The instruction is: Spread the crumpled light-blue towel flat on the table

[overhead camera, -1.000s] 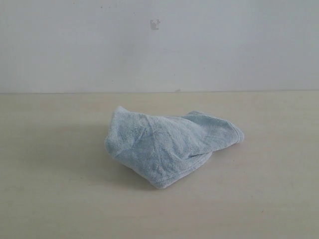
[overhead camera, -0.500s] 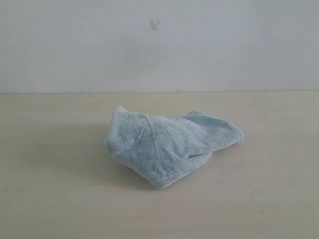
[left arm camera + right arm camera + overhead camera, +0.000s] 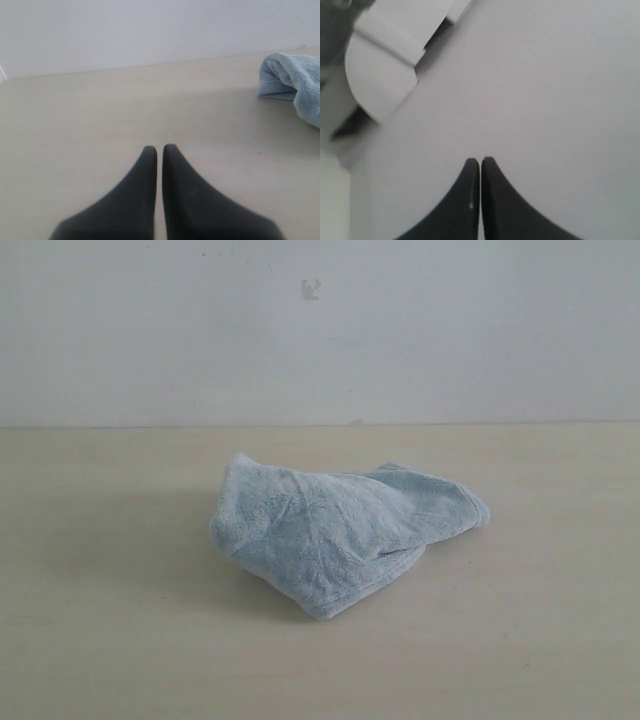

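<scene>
**A:** Where's the towel [image 3: 340,540]?

**B:** It's crumpled in a heap around the middle of the table [image 3: 120,640], a touch right of centre. The folds are piled up and a hemmed edge trails off to the right.

**A:** Are the grippers on it?

**B:** Neither touches it. The left gripper [image 3: 159,148] hangs over bare table, apart from the towel, with its fingers pressed together on nothing. The right gripper [image 3: 480,161] also has its fingers pressed together and is empty.

**A:** What's behind?

**B:** A plain white wall [image 3: 300,340] along the table's far edge.
</scene>
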